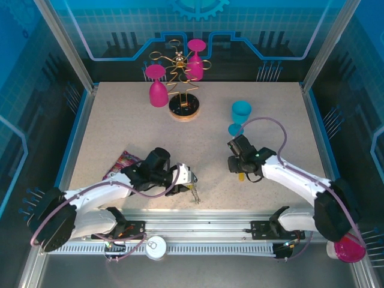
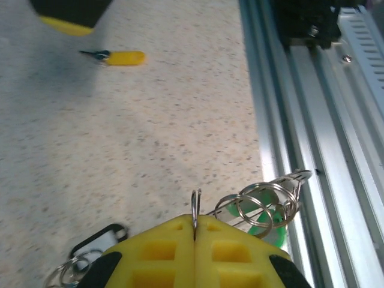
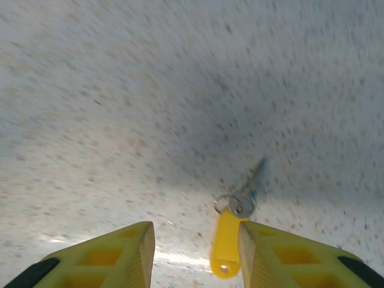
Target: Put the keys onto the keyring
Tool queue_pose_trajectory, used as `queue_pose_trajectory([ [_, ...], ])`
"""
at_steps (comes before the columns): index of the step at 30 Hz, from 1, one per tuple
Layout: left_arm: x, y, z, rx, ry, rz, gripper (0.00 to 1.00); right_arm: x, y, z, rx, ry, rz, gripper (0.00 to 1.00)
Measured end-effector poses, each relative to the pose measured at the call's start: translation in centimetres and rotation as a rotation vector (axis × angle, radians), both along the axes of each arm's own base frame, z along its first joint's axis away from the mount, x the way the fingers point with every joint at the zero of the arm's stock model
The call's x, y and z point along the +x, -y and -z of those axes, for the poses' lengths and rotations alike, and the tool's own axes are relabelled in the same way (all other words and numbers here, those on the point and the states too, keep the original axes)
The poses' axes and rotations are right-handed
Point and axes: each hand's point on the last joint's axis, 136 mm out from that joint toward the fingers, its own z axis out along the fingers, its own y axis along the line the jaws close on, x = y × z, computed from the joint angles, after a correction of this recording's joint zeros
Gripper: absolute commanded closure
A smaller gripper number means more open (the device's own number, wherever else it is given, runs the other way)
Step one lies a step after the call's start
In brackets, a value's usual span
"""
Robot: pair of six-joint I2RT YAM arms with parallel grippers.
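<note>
A pale speckled surface lies inside blue printed walls; at its far side a gold wire rack rises from a round wooden base; one pink goblet stands just left of the rack, another sits up among the wires; a blue cup stands to the right, well apart from them (a smaller blue piece just in front of it); a purple packet lies flat near the left edge; a metal rail runs along the near edge, a white disc below it, a pink cup at the right corner.
</note>
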Motion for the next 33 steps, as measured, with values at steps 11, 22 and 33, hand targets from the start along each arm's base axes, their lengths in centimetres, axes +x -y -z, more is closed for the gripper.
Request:
queue_pose_trajectory([
  [11,-1.7,0.6,1.5,0.066,-0.027,0.071,1.0,-0.3,1.7,4.7,-0.112,-0.2,0.18,0.57],
  [22,-1.5,0.7,1.3,0.058,-0.015,0.065,1.0,0.6,1.6,6.1,-0.157,-0.224,0.232,0.6],
  [33,-1.3,0.9,1.2,0.047,0.0,0.062,1.0,0.9,2.2,5.7,-0.251,-0.188,0.239,0.87],
])
